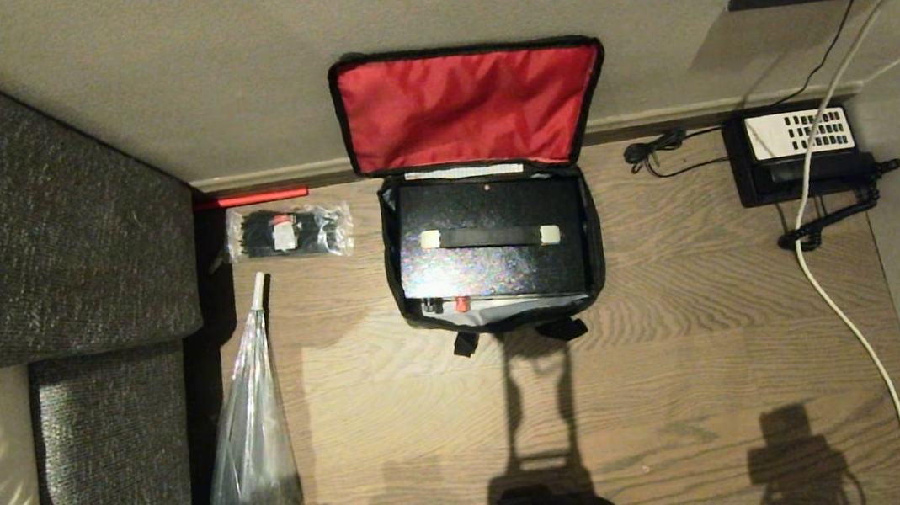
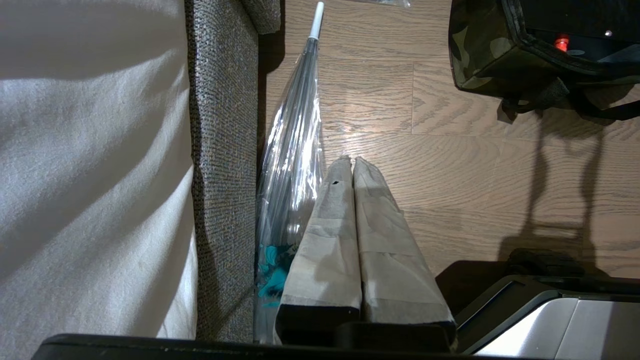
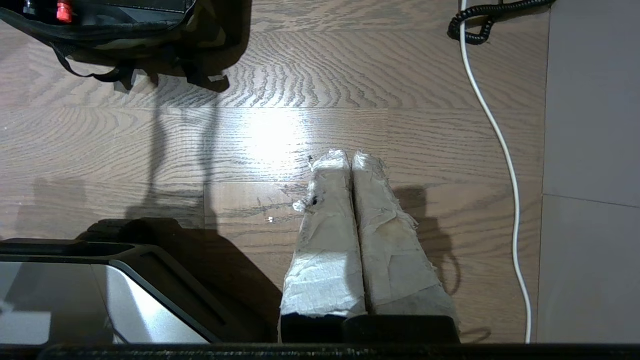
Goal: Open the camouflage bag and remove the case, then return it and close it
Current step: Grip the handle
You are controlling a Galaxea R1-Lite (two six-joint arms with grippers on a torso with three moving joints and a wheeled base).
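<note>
The camouflage bag (image 1: pixel 491 239) sits on the floor against the wall, lid flap back, the case (image 1: pixel 491 239) lying inside. My left tool (image 2: pixel 352 161) and right tool (image 3: pixel 350 155) hang parked, fingers pressed together, empty. Next I judge: grasp the case's handle (image 1: pixel 491 237). No writing is legible.

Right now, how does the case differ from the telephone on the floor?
The case lies inside the open bag; the telephone sits bare on the floor by the wall. The case is the larger. The case carries a black handle with cream ends and a small red latch; the telephone has a white keypad and a coiled cord. Both are black, flat and rectangular.
</note>
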